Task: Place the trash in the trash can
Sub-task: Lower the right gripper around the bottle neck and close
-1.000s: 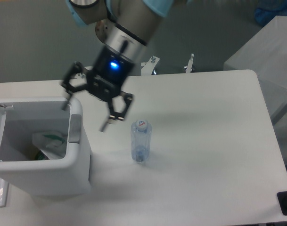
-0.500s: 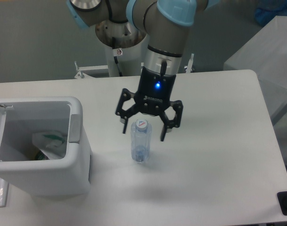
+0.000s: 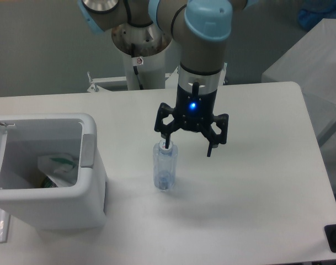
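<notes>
Camera view, lower left: we see the trash can with its lid up and the crumpled wrapper lying inside. At frame centre the bottle stands upright on the surface, as before. Our gripper, fingers spread wide, has shifted right since half a second ago; one fingertip now sits at the bottle's cap, the other well right.

We reach down from the upper middle of the frame, wrist tilted, blue light lit. Our gripper hangs at frame centre, its two fingers spread wide, tips pointing down.
</notes>
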`<move>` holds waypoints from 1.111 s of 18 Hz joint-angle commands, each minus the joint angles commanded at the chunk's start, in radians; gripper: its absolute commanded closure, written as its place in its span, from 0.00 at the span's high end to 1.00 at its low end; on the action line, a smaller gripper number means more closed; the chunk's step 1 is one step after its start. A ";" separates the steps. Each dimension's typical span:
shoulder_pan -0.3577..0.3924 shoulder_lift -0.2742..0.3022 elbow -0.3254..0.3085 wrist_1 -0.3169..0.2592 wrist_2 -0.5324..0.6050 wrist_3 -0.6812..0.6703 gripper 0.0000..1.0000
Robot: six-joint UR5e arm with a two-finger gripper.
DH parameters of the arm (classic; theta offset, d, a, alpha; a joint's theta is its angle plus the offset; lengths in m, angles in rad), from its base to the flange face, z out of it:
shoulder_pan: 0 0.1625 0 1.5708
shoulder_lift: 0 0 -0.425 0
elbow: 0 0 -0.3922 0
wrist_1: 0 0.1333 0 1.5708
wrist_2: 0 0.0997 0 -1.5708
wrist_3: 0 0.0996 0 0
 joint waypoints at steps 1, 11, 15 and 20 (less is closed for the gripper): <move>-0.008 -0.003 -0.008 -0.026 0.000 0.000 1.00; -0.014 -0.020 -0.005 -0.118 0.003 0.002 0.66; -0.014 -0.017 0.007 -0.161 0.003 0.003 0.23; -0.012 -0.011 0.021 -0.186 -0.003 -0.002 0.00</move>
